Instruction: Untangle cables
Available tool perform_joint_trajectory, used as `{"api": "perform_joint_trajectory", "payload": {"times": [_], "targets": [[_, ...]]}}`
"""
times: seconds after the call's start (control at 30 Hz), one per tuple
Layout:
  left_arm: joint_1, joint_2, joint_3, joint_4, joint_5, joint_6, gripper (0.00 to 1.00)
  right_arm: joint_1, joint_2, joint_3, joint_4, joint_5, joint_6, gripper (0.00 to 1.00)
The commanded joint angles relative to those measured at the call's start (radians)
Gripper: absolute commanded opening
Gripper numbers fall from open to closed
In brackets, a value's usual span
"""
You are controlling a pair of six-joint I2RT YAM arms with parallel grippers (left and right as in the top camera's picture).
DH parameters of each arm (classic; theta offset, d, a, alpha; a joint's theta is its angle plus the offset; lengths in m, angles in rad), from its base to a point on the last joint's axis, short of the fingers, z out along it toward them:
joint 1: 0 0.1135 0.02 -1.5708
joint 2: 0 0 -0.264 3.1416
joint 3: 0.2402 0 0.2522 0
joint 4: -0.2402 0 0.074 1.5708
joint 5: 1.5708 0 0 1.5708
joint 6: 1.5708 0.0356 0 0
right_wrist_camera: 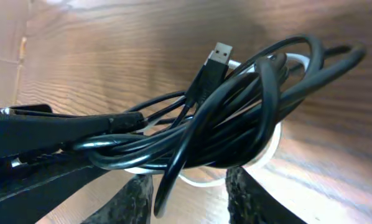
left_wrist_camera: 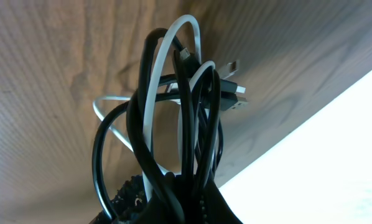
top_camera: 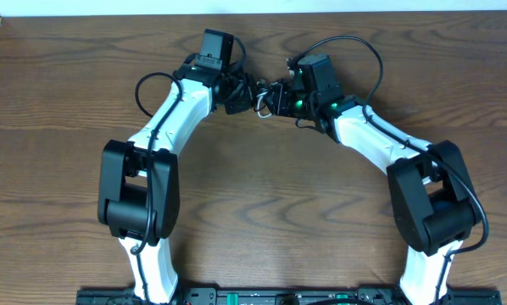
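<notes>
wood table (top_camera: 67, 127): under both arms.
left gripper (top_camera: 245, 95): clamped tight on cables (right_wrist_camera: 236, 118).
cables: black and white loops tangled, held off table, far centre between grippers.
right gripper (right_wrist_camera: 192, 196): fingers spread, bundle between them.

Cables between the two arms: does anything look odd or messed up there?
Yes. The black cable and white cable form one tangled clump, their loops threaded through each other, held up by the left gripper. A USB plug pokes out of the clump. No damage is visible.
</notes>
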Motion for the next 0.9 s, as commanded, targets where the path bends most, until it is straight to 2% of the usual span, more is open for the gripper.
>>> {"api": "perform_joint_trajectory", "payload": {"times": [0.0,0.13,0.27,0.53,0.87], "targets": [[-0.005,0.005,0.015,-0.014,0.067,-0.039,0.08,0.012,0.049,0.002,0.048,0.029,0.019,0.32],[-0.005,0.005,0.015,-0.019,0.067,-0.037,0.07,0.012,0.062,0.002,0.043,0.037,0.024,0.25],[-0.005,0.005,0.015,-0.026,0.066,-0.021,0.07,0.009,0.06,0.002,0.038,0.039,0.013,0.01],[0.017,0.005,0.015,-0.026,0.058,0.137,0.07,-0.066,-0.036,0.002,-0.1,0.047,-0.052,0.01],[0.061,0.005,0.015,-0.026,-0.126,0.849,0.07,-0.219,-0.309,0.002,-0.386,0.037,-0.227,0.01]]}}
